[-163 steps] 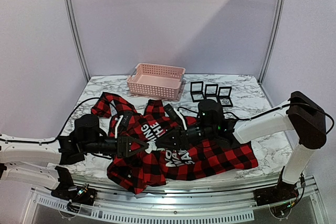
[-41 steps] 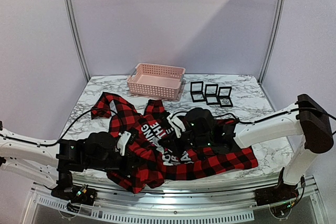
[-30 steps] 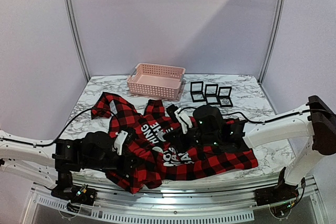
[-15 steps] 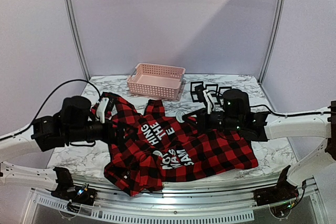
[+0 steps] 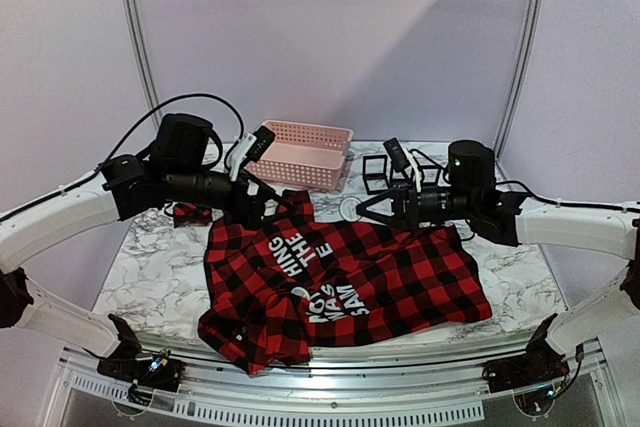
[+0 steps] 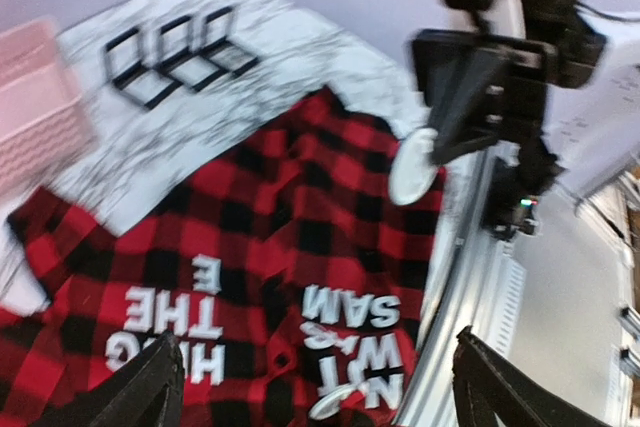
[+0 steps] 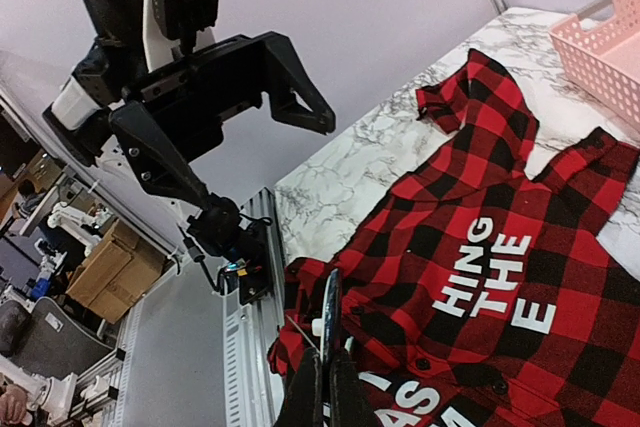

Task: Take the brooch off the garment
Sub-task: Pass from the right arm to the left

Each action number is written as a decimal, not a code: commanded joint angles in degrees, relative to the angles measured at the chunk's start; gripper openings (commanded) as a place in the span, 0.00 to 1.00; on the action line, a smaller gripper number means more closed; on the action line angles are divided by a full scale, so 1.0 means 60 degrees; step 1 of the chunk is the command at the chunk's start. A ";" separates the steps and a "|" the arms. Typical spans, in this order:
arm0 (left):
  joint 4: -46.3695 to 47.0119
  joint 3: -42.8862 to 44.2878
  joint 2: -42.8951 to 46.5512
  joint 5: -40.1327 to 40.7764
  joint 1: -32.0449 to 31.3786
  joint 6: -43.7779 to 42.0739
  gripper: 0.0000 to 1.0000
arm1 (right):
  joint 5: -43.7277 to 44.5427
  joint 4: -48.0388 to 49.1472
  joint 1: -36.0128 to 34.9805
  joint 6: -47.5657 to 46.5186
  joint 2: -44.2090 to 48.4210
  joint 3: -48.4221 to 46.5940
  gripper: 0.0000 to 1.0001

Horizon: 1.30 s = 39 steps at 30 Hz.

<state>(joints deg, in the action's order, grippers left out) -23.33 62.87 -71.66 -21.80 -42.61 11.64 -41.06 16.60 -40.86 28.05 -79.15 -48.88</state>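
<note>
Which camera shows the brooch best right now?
The left wrist view: the brooch shows its round white face to the lens, held by the right gripper. The top external view shows it small and pale at that gripper's tips; the right wrist view catches only its thin edge.

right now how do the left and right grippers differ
The left gripper stands wide open and empty; the right gripper is shut on the white round brooch. The left gripper hangs by the garment's far left corner, the right gripper by its far edge nearer the middle. Both appear to hang above the fabric, facing each other.
</note>
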 commanded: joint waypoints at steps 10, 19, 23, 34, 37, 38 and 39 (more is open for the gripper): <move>0.2330 -0.0828 -0.0626 -0.4281 -0.0044 0.0331 0.92 | -0.1668 -0.0296 -0.0449 0.0423 -0.1132 -0.1277 0.00; 0.2448 -0.0685 -0.1178 -0.4407 -0.0069 0.0753 0.68 | -0.2027 -0.0448 -0.0649 0.0496 -0.1308 -0.1507 0.00; 0.2358 -0.0657 -0.1244 -0.4303 -0.0076 0.0757 0.67 | -0.2068 -0.0394 -0.0827 0.0533 -0.1384 -0.1607 0.00; 0.2324 -0.0576 -0.1512 -0.4448 -0.0091 0.0857 0.44 | -0.2188 -0.0330 -0.1044 0.0543 -0.1887 -0.1929 0.00; 0.2361 -0.0591 -0.1504 -0.4524 -0.0104 0.0876 0.36 | -0.2156 -0.0377 -0.1056 0.0518 -0.1908 -0.1944 0.00; 0.2367 -0.0591 -0.1512 -0.4525 -0.0105 0.0879 0.35 | -0.2132 -0.0399 -0.1054 0.0511 -0.1910 -0.1945 0.00; 0.2365 -0.0591 -0.1520 -0.4525 -0.0105 0.0889 0.32 | -0.2103 -0.0425 -0.1059 0.0490 -0.1921 -0.1947 0.00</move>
<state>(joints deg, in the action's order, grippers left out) -9.26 58.57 -80.29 -47.90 -43.00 16.97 -53.32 14.15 -46.85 31.14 -89.78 -58.87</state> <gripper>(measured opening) 0.352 0.010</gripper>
